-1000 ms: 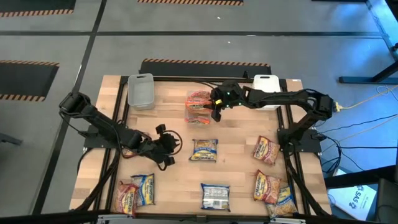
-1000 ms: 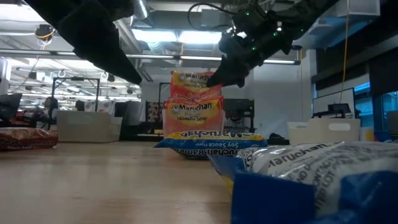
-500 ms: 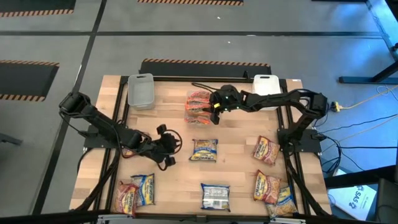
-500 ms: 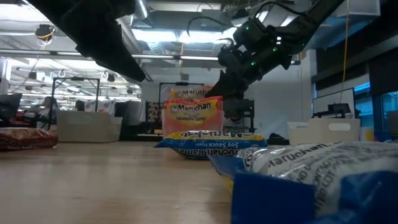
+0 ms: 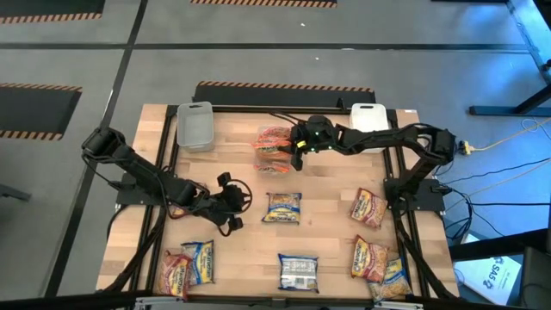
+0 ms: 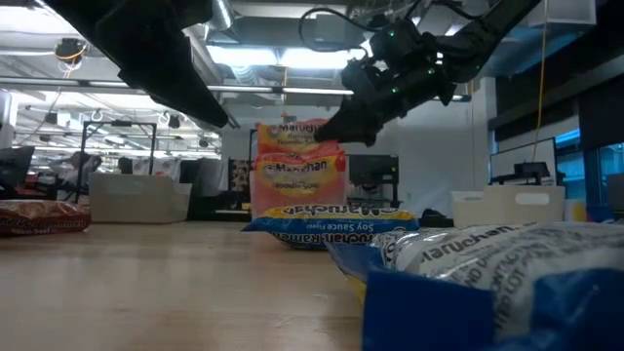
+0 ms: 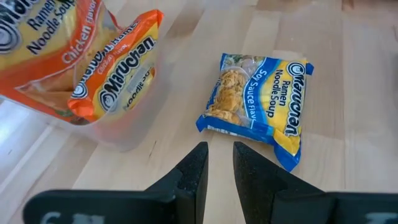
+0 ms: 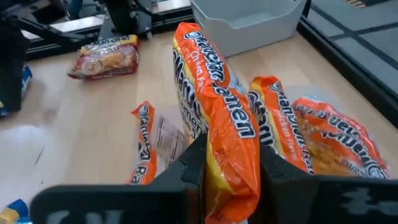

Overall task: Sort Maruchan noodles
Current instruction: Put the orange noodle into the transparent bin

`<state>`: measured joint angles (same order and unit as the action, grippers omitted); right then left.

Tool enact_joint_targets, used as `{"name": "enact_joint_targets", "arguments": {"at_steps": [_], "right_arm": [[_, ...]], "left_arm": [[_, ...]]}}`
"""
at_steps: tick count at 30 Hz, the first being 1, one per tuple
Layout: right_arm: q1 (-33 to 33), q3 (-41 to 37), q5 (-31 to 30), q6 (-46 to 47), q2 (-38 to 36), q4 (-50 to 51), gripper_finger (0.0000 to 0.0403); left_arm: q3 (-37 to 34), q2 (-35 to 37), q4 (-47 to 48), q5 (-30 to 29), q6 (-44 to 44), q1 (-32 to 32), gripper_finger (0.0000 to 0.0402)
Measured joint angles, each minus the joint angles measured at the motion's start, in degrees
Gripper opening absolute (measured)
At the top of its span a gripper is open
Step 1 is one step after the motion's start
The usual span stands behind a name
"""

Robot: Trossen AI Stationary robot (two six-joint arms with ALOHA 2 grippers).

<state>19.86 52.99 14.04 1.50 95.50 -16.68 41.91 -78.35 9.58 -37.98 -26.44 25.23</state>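
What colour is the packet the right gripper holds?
Orange with yellow, clearest in the right wrist view: packet, right gripper.

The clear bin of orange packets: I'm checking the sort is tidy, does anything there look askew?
Yes. In the clear bin the orange chicken packets stand on edge, leaning unevenly and poking above the rim. The right gripper pinches one orange packet above them, not yet seated.

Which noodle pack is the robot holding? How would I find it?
Look at the far middle of the wooden table, where a clear bin holds orange packets. The right gripper pinches one orange chicken packet above it. Only this packet is lifted and upright.
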Motion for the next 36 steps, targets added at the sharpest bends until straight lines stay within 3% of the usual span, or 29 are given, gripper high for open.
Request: {"name": "enact_joint_targets", "arguments": {"at_steps": [12,18,22,31,36], "right_arm": [[0.0,-0.7,-0.6,-1.9,0.0,-1.1,0.0056],[0.0,-0.7,3.8,-2.2,-2.6,-3.7,0.0056],[0.0,-4.7,6.5,-2.3,-2.7,-12.4,0.0056],[0.9,-21.2,-0.4,1.9,-2.3,-43.3,0.0055],[0.8,-24.2,-3.0,4.0,2.0,-55.3,0.0055]], "left_arm": [[0.0,0.0,0.0,0.0,0.0,0.0,0.0069],[0.0,0.0,-0.1,0.0,0.0,0.0,0.0069],[0.0,0.0,-0.1,0.0,0.0,0.0,0.0069],[0.0,0.0,-0.3,-0.1,0.0,-0.7,0.0069],[0.0,0.0,-1.5,-0.1,0.0,-1.7,0.0069]]}}
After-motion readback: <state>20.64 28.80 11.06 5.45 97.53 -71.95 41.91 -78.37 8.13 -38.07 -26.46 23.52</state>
